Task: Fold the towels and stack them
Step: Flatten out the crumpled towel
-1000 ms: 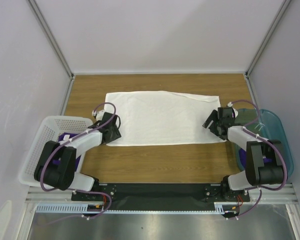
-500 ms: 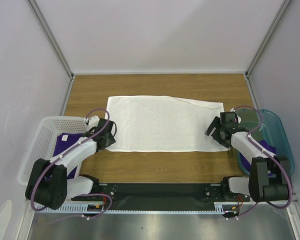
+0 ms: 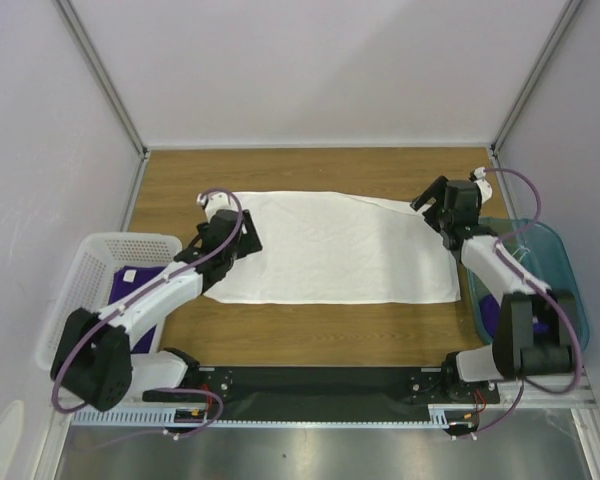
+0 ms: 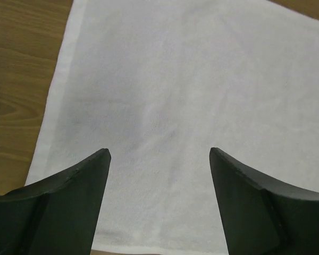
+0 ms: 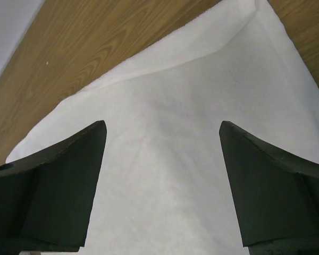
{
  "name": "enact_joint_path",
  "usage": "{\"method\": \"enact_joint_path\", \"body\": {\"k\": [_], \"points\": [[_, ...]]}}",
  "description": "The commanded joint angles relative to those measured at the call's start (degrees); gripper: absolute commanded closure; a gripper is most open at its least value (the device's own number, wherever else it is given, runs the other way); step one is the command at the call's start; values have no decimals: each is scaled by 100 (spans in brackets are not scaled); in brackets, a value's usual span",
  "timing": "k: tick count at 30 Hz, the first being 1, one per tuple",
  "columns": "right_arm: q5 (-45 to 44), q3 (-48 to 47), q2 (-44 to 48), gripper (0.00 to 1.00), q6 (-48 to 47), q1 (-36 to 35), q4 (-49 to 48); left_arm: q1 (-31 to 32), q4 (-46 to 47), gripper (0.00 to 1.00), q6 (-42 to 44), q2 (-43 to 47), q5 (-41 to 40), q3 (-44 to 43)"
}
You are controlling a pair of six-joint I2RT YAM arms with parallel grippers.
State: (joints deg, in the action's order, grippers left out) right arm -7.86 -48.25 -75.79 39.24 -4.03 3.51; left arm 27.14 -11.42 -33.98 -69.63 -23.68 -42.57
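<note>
The large white towel (image 3: 330, 250) lies spread flat on the wooden table. My left gripper (image 3: 246, 236) is open and empty above the towel's left end, near its far left corner; the left wrist view shows it (image 4: 159, 151) over bare cloth (image 4: 191, 79). My right gripper (image 3: 431, 201) is open and empty over the towel's far right corner, which is slightly folded over (image 5: 239, 32); the right wrist view shows the gripper (image 5: 162, 125) there. A purple towel (image 3: 125, 290) with a white tag lies in the basket. Another purple towel (image 3: 489, 318) lies in the teal bin.
The white perforated basket (image 3: 80, 262) stands at the left table edge beside my left arm. The teal bin (image 3: 550, 255) stands at the right edge beside my right arm. Grey walls close in the back and sides.
Both grippers have moved from the towel's near corners up to its far ends. The towel's near edge has shifted toward me.
</note>
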Motion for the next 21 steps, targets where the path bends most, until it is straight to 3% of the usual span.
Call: {"method": "enact_joint_path", "body": {"k": [1,7,14,21], "points": [[-409,-509,-874,8,636,34,-544,46,605,18,505,-462,363,-217],[-261,-1290,-2140,5,1848,139,-782,29,378,6,866,-1166,970,-990],[-470,-1810,-2713,0,3098,61,-474,-24,517,3,734,-1317,1735,-534],[-945,-2461,-3038,0,3677,-27,965,-208,483,0,1174,-1281,1683,-533]]}}
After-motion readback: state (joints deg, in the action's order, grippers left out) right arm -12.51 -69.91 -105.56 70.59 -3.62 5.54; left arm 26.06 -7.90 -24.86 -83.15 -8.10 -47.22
